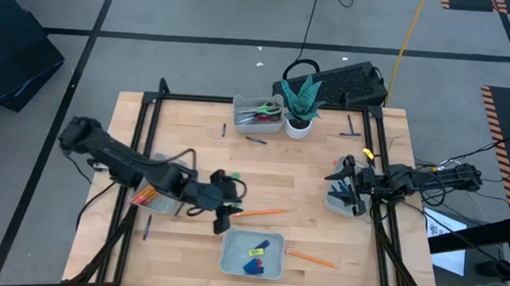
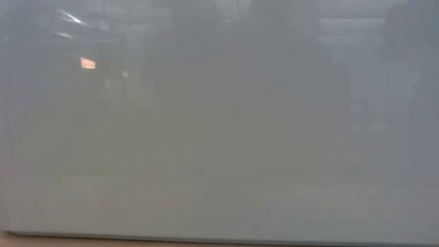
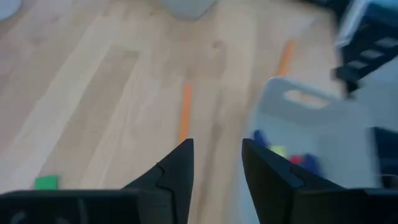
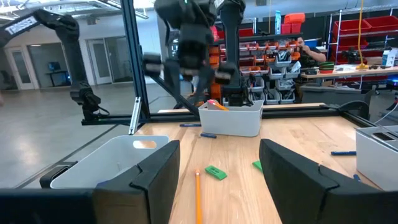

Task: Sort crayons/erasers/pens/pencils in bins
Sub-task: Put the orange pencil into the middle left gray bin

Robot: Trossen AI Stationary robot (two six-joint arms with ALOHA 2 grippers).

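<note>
The left pincer [image 1: 222,214] hovers over the middle of the counter [image 1: 194,130], just beside the near-edge bin [image 1: 230,261]. Its fingers stand apart with nothing between them, so it is released. An orange pencil [image 1: 262,213] lies on the wood right beside it, and that is probably the next pick, since the pincer points along the board toward it. In the left wrist view the same pencil [image 3: 185,113] runs away from the fingertips, with a green eraser [image 3: 46,182] off to one side.

The near-edge bin holds 3 or so erasers [image 1: 255,252] in yellow, blue and red, so that sort looks well begun. A second pencil [image 1: 312,259] lies loose beside that bin. The bin under the left arm, toward the left edge [image 1: 158,205], holds pencils.

The right pincer [image 1: 345,186] waits over the right-edge bin [image 1: 335,204], also released. Loose pens lie near the far edge [image 1: 256,140]. A plant pot [image 1: 299,126] and a bin with scissors [image 1: 257,115] stand at the far edge. The low view shows nothing readable.
</note>
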